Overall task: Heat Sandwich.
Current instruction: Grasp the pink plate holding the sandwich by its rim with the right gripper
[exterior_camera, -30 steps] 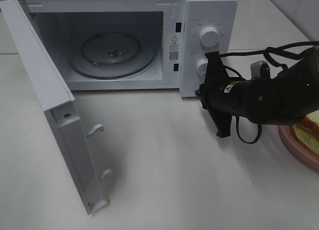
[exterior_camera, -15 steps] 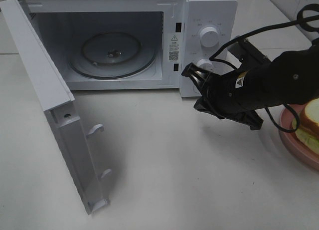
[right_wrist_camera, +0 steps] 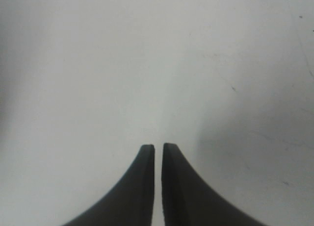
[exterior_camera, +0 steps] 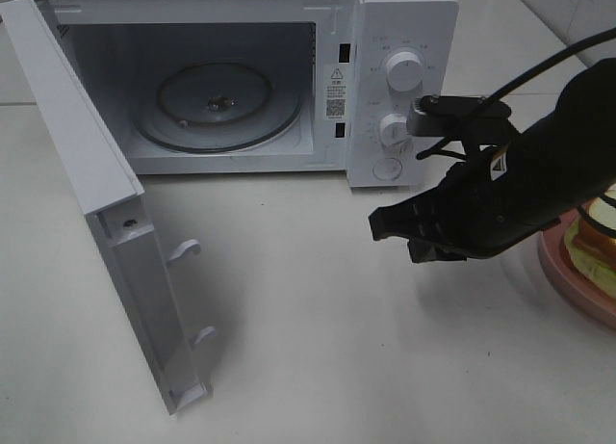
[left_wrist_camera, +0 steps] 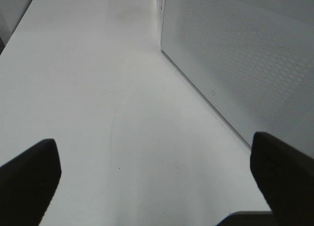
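Note:
The sandwich [exterior_camera: 599,228] lies on a round pink plate [exterior_camera: 574,282] at the far right edge of the exterior view, mostly hidden behind my right arm. Only white bread with tan crust and some filling shows. My right gripper [exterior_camera: 380,224] points left over the bare table in front of the microwave's control panel. In the right wrist view its jaws [right_wrist_camera: 158,148] stand almost touching with nothing between them. My left gripper [left_wrist_camera: 157,187] is open and empty, its fingertips [left_wrist_camera: 29,172] wide apart over the table beside the microwave door [left_wrist_camera: 235,64]. It is out of the exterior view.
The white microwave [exterior_camera: 404,39] stands at the back with its door [exterior_camera: 106,203] swung wide open to the left. Its glass turntable [exterior_camera: 217,102] is bare. Two knobs [exterior_camera: 402,71] sit on the panel just behind my right arm. Cables trail from that arm.
My right arm has turned and dropped from in front of the knobs to lower over the table, the gripper now pointing left. It covers more of the sandwich than before.

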`<state>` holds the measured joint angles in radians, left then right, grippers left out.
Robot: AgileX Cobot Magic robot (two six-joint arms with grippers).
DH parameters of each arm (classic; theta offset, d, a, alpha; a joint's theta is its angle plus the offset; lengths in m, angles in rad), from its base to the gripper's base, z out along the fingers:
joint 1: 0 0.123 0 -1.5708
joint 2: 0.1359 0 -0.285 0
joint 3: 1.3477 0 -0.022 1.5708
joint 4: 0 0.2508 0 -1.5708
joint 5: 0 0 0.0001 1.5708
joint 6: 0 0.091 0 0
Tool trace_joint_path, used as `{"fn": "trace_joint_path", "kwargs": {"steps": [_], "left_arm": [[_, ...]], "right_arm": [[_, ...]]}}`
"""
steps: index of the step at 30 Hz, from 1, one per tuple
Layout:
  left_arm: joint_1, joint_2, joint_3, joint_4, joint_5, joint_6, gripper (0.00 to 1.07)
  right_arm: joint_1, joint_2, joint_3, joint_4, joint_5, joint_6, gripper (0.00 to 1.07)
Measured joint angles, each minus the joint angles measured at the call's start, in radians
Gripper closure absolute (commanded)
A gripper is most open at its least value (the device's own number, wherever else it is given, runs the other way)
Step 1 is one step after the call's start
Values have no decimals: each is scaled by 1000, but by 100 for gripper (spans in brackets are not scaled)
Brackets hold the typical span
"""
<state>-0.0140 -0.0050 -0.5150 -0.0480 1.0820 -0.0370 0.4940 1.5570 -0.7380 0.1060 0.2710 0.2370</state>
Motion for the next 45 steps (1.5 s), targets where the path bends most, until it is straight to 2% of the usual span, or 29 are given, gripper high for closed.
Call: {"fn": "trace_joint_path", "kwargs": {"steps": [9, 13, 16, 17, 18, 19, 21, 22, 23, 24, 30, 39, 45], "left_arm": [[0, 0, 0, 0, 0, 0, 9], [0, 0, 0, 0, 0, 0, 9], [0, 0, 0, 0, 0, 0, 9], [0, 0, 0, 0, 0, 0, 9], [0, 0, 0, 0, 0, 0, 9], [0, 0, 0, 0, 0, 0, 9], [0, 0, 0, 0, 0, 0, 9], [0, 0, 0, 0, 0, 0, 9], [0, 0, 0, 0, 0, 0, 9], [0, 0, 0, 0, 0, 0, 9], [0, 0, 0, 0, 0, 0, 9], [0, 0, 0, 0, 0, 0, 9], [0, 0, 0, 0, 0, 0, 9]], "right_arm": [[0, -109, 0, -57, 143, -79, 99], [0, -142, -6, -92, 207, -79, 92], [0, -155, -30, -128, 313, -80, 68], [0, -155, -30, -128, 313, -80, 68], [0, -155, -43, -153, 349, -87, 60], [0, -155, -50, -166, 363, -96, 40], [0, -155, -57, -191, 377, -110, 21], [0, -155, -57, -191, 377, -110, 21], [0, -155, -60, -216, 381, -130, 7], [-3, -155, -60, -223, 386, -135, 4], [-51, -155, -60, -229, 396, -160, 6], [-214, -94, -61, -250, 464, -184, 10], [-266, -51, -61, -255, 453, -184, 10]]}}
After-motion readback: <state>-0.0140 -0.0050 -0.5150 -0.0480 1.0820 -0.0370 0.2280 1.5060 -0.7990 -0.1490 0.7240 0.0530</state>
